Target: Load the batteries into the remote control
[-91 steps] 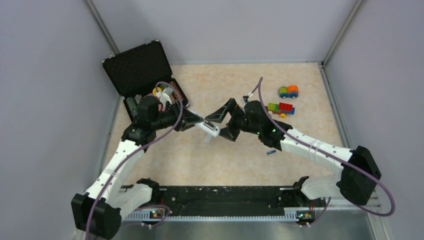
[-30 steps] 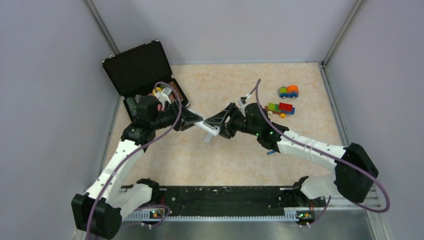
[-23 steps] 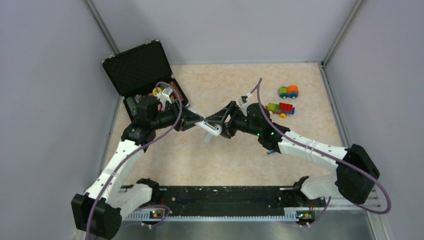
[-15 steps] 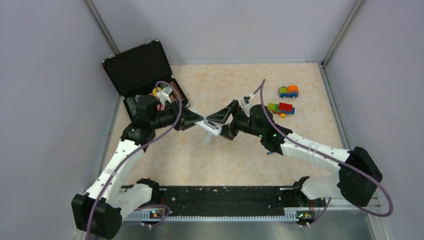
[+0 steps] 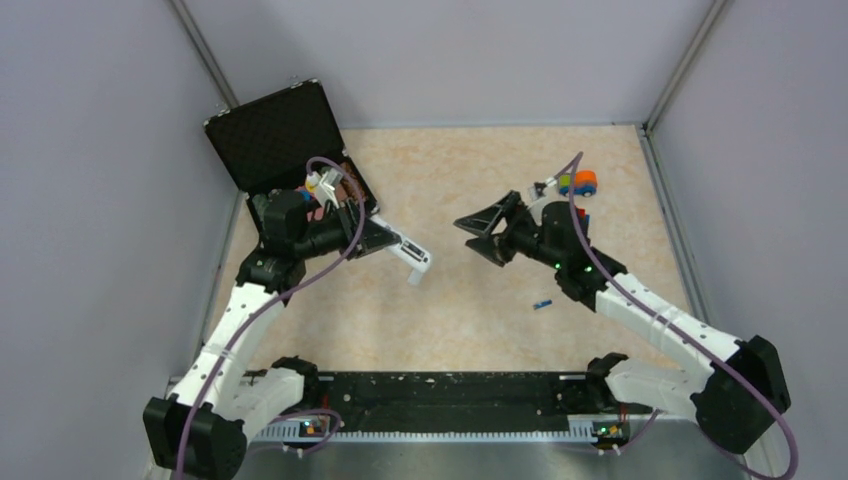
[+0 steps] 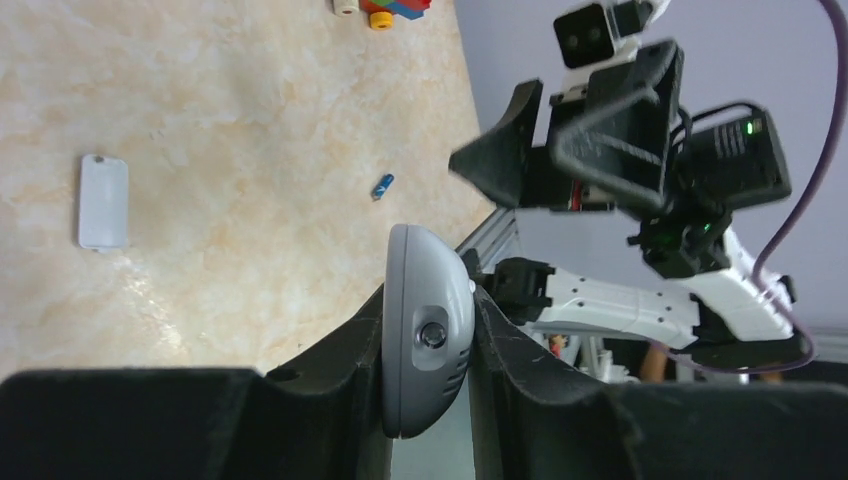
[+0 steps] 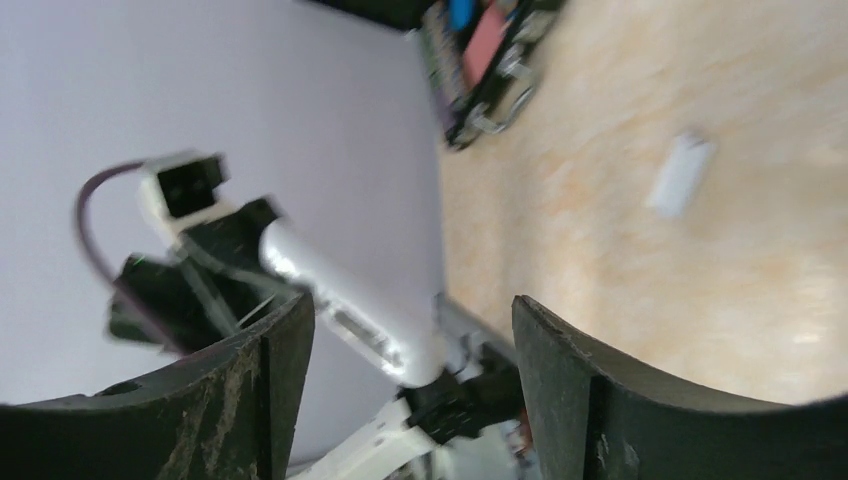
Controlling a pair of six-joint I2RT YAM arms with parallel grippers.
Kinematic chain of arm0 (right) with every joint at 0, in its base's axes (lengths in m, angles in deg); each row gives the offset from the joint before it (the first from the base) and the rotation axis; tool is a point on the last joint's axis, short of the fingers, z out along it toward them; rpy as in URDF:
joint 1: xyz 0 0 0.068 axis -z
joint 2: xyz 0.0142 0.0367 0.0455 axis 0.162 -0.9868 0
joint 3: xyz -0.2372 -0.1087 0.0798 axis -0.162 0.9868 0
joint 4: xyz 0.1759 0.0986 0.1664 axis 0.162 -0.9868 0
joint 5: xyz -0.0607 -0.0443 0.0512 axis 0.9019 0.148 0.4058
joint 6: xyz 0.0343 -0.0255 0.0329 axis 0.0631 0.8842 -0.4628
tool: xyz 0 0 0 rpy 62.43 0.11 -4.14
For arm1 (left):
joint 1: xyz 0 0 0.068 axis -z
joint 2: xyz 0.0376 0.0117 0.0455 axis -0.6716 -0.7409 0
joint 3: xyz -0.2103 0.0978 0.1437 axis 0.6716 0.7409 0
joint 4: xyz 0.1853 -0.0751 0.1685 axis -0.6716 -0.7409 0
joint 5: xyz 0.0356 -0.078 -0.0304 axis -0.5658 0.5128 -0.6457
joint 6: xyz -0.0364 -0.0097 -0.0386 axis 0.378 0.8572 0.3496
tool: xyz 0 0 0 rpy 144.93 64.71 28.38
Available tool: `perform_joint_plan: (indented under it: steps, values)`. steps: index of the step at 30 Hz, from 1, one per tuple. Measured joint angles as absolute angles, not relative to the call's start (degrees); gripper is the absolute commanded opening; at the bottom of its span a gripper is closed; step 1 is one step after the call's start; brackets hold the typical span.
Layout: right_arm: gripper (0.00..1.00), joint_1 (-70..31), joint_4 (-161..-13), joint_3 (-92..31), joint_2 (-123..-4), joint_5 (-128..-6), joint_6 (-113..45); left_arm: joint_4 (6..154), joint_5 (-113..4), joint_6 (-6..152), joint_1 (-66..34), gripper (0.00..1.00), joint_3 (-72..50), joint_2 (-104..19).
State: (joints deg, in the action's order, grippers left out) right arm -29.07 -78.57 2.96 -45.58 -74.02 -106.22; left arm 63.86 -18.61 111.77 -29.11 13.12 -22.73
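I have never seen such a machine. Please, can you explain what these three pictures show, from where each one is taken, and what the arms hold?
These are two robot arms bolted at the near edge of a table, each ending in a two-finger gripper. One picture looks down from above and behind. The other two come from small cameras on the wrists, so you see each arm's own fingers. The left gripper is shut on the white remote, held above the table. The right gripper is open and empty, apart from the remote. On the table lie a blue battery, a white flat piece, toy cars and an open black case.
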Motion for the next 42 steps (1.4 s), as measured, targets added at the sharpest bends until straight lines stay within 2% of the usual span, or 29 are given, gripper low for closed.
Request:
perform_joint_plan:
  steps: [7,13,17,23,29,42]
  values:
    - [0.69,-14.08,-100.65,1.21,-41.60,-67.52,-85.22,65.45,-17.78,101.78,-29.19,0.00,13.12,-15.08]
    - [0.50,-13.01,-116.78,-0.74,-43.24,-54.69,-76.80,66.17,-17.59,97.43,-29.19,0.00,13.12,-13.57]
    - [0.47,-13.01,-122.94,-0.32,-44.36,-50.10,-76.80,66.15,-17.81,97.02,-29.19,0.00,13.21,-14.84]
    - [0.47,-12.98,-127.05,5.25,-43.48,-47.20,-81.33,66.37,-18.88,97.11,-29.19,0.00,14.57,-14.82]
    - [0.44,-12.87,-128.69,12.14,-42.24,-49.51,-88.10,66.39,-20.80,97.52,-29.19,0.00,16.25,-15.21]
    - [0.42,-12.63,-123.97,13.60,-46.83,-53.54,-94.44,67.00,-22.13,97.72,-29.19,0.00,17.56,-15.41]
